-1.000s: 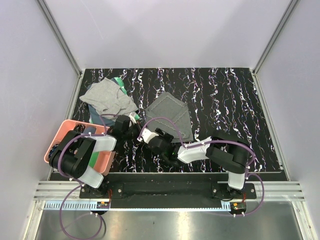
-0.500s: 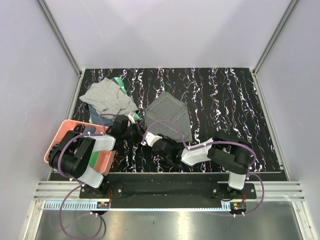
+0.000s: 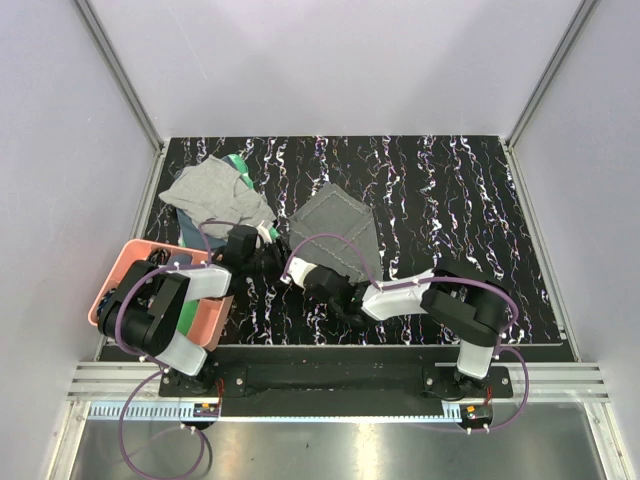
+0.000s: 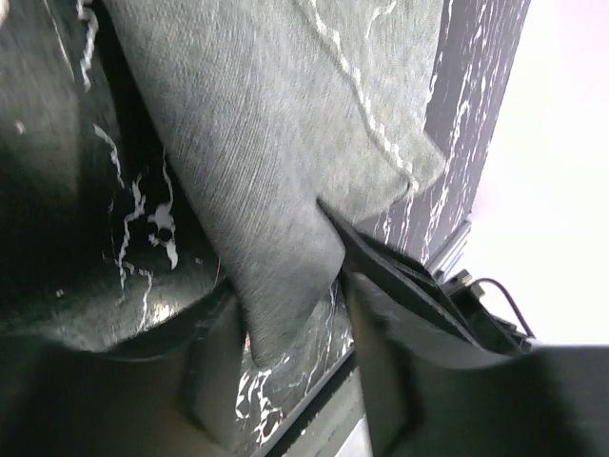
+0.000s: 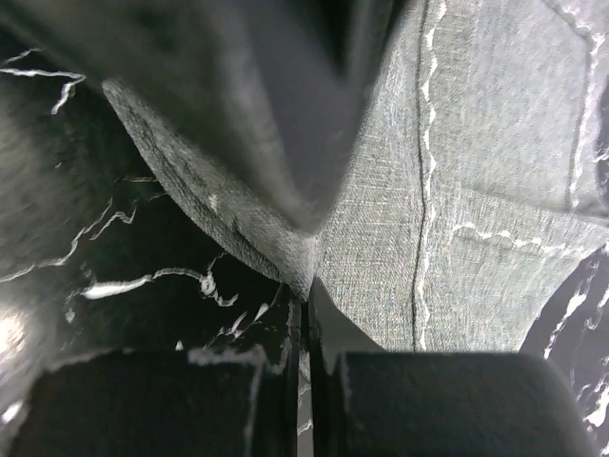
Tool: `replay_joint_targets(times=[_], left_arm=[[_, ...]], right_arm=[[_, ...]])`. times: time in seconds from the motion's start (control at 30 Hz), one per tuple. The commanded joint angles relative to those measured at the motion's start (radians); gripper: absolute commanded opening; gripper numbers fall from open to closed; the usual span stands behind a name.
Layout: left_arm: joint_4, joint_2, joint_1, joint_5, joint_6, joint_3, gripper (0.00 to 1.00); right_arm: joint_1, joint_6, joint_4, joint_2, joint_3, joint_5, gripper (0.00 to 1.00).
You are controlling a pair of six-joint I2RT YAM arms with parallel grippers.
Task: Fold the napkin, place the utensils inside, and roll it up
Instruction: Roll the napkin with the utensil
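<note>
Because the right gripper pinches the napkin by only its near edge, beside the corner, while the left gripper stands spread at the cloth's edge on the marbled table, any lift could slip that edge free, undoing the fold.

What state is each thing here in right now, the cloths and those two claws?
napkin: spread on the table, not rolled, near edge pinched beside the corner.
right gripper: shut on the napkin's near edge.
left gripper: open, a napkin corner lying loose between its fingers.
lighter grey cloth: crumpled, draped over a green item.
</note>
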Motion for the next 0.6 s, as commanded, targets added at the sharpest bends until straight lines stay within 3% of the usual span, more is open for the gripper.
replay_joint_targets(times=[0.0,0.3,0.57], left_arm=[[-0.033,-0.03,0.013,0.012,0.057,0.081,0.59],[-0.164,-0.076,0.024,-0.043,0.165,0.125,0.7],[-0.213,-0.167,0.024,-0.143,0.214,0.105,0.77]], right_arm=[[-0.018,0.136,-0.24,-0.092,0.042,-0.115,0.0],[-0.065,0.28,-0.607,-0.153,0.209,-0.284,0.0],[-0.154,0.293,-0.759,-0.101,0.306,-0.5,0.0]])
